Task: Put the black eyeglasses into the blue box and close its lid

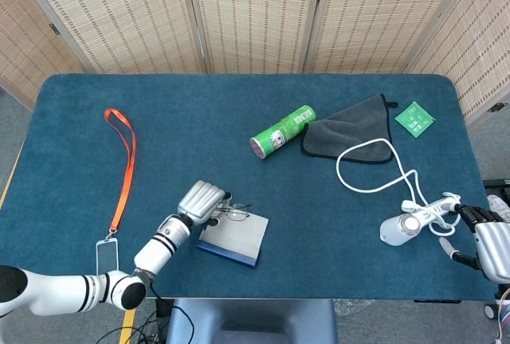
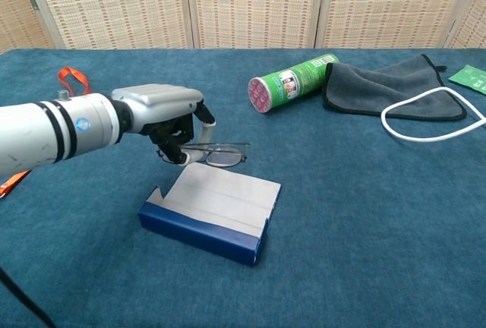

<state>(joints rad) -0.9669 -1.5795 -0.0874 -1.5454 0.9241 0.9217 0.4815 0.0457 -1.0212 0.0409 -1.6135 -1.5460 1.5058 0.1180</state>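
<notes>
We see our left arm reaching in low from the left, its hand [image 2: 163,119] palm down with fingers curled around the glasses [image 2: 216,155], holding them just above the far edge of the open box [image 2: 213,210] on the desk [image 2: 364,214]. Our right hand [image 1: 490,236] rests at the desk's right edge beside a white device [image 1: 406,224]; we cannot tell its grip. The green can [image 2: 292,81] has a label too small to read.
</notes>
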